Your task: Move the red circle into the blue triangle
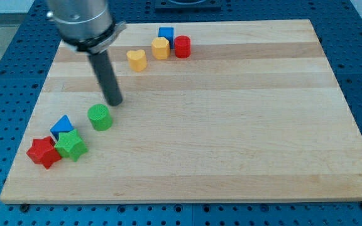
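1. You had a pale wooden tabletop (231,125) lying on a blue perforated base.
2. Your arm carried no pincer, so nothing was gripped; its rod ended in my tip (114,102), just above the green circle (99,117) at the view's left.
3. The red circle (181,47) sat near the view's top, touching the yellow block (160,48), with a blue block (166,33) behind and a yellow heart (137,59) to their left.
4. The blue triangle (61,126) stood low at the left, packed against the green star (71,145) and red star (43,152).
5. The two task blocks lay well apart, and my tip stood between them, so the push probably had not begun; you would likely have needed to get round behind the red circle.
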### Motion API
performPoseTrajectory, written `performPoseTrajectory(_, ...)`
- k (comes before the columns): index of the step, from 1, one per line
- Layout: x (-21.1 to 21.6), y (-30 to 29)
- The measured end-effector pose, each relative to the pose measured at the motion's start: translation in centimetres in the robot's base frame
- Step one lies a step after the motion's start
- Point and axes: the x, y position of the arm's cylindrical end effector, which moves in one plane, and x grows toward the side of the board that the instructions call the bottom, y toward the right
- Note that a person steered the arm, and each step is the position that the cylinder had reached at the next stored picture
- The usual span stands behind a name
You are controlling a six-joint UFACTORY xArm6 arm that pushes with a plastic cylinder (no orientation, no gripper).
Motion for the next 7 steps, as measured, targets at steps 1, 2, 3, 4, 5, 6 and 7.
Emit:
performPoseTrajectory(1, -5.8, 7.4)
performPoseTrajectory(2, -11.9, 16.7)
performPoseTrajectory(3, -15.8, 17.2)
performPoseTrajectory(4, -14.3, 10.6)
performPoseTrajectory(5, -12.3, 8.0)
performPoseTrajectory(6, -8.5, 8.3)
performPoseTrajectory(7, -5.5, 7.9)
